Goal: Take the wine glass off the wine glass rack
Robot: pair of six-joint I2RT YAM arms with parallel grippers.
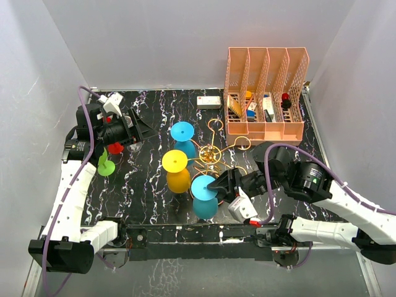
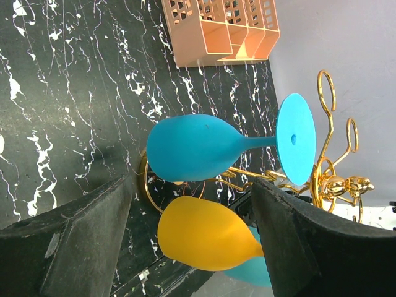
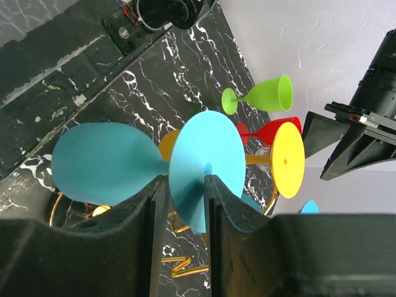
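Though the wine glass [image 3: 207,154] hangs on the rack [image 1: 211,153], the right tool [image 3: 184,181] has its part-open fingers around the edge of its foot.

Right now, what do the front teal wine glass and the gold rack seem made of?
The teal wine glass looks like plastic: opaque, matte, evenly coloured, not see-through. The rack looks like metal wire, polished gold finish: thin bent loops with bright glints. Plated or solid, I cannot tell.
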